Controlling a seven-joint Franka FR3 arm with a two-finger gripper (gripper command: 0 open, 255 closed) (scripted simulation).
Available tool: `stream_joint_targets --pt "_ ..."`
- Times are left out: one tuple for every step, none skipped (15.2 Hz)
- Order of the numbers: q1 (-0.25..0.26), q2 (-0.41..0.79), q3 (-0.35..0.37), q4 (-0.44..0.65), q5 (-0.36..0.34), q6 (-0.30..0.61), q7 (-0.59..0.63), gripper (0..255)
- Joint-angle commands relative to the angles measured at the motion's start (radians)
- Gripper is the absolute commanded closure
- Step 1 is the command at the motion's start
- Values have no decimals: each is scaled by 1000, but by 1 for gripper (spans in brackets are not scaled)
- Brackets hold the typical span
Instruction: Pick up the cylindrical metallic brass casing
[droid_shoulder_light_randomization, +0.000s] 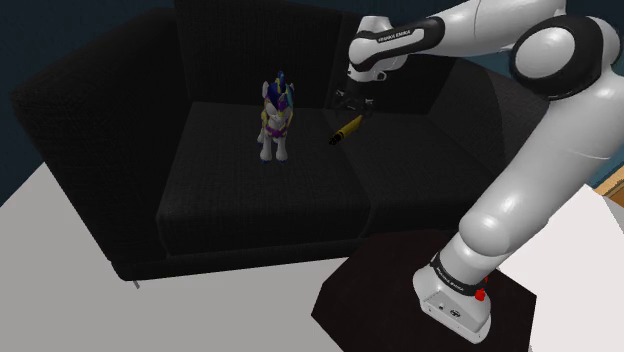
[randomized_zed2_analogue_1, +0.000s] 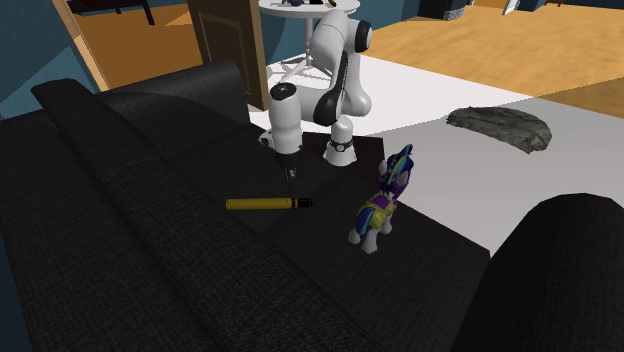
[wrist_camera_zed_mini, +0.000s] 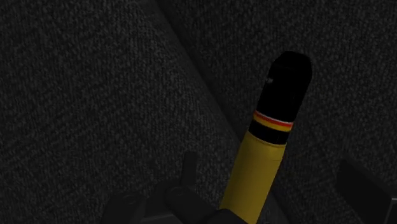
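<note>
On the seat of a black sofa (droid_shoulder_light_randomization: 250, 200) lies the casing (randomized_zed2_analogue_1: 265, 203), a yellow tube with one black end and a thin red and pale stripe near that end. It lies flat, close to the seam between two seat cushions, in front of the backrest. A small toy pony (droid_shoulder_light_randomization: 275, 125) with a blue mane stands upright on the same seat, near the casing but not touching it. The white arm reaches from its stand (droid_shoulder_light_randomization: 420, 300) over the sofa, and the black gripper (droid_shoulder_light_randomization: 357, 101) hangs just above the casing. In the wrist view the two fingers stand apart, the yellow body runs between them, and they do not touch it, so nothing is held.
</note>
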Motion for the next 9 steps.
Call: stream_joint_targets --pt "-14 62 -16 45 -1 25 52 0" --pt "-21 88 -25 66 0 33 76 0" --pt "-28 114 -34 87 1 41 100 0" --pt "-35 139 -44 109 3 48 123 0" --pt "-36 144 -46 113 4 50 127 0" --pt "-36 149 -46 105 4 62 127 0" --pt "-36 153 -46 98 4 74 127 0" --pt "-36 158 -46 91 4 86 127 0" --pt "-36 164 -46 84 5 98 127 0"
